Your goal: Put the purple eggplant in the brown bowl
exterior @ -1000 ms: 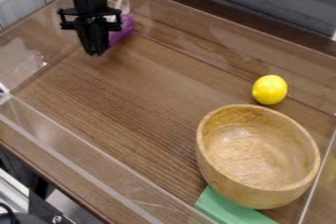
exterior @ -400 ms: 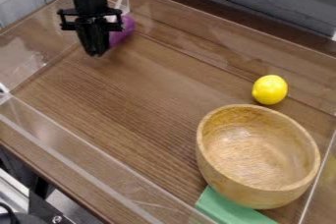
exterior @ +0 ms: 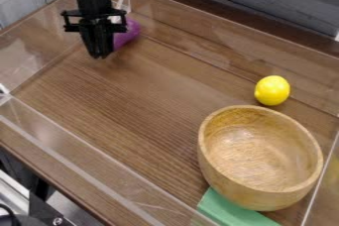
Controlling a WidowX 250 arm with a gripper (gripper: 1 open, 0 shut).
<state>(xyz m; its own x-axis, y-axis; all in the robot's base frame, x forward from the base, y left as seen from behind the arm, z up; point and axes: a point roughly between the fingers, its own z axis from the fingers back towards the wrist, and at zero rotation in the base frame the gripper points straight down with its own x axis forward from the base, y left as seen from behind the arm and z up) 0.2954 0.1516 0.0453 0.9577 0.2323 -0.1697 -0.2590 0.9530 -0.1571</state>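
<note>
Jaws (exterior: 99, 56) look closed, far across the worktop (exterior: 133, 106) from the bowl (exterior: 260, 158). Can't confirm a grip. Eggplant (exterior: 127, 34) right beside them, well apart from bowl. Transfer and drop into bowl left.

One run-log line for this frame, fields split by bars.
claw: shut, at eggplant | bowl: eggplant not inside | lemon: beyond bowl | grip: unclear

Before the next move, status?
Claw shut, at the eggplant; grip unconfirmed. Eggplant at far left, not yet in the bowl. Nothing visible standing between them.
</note>
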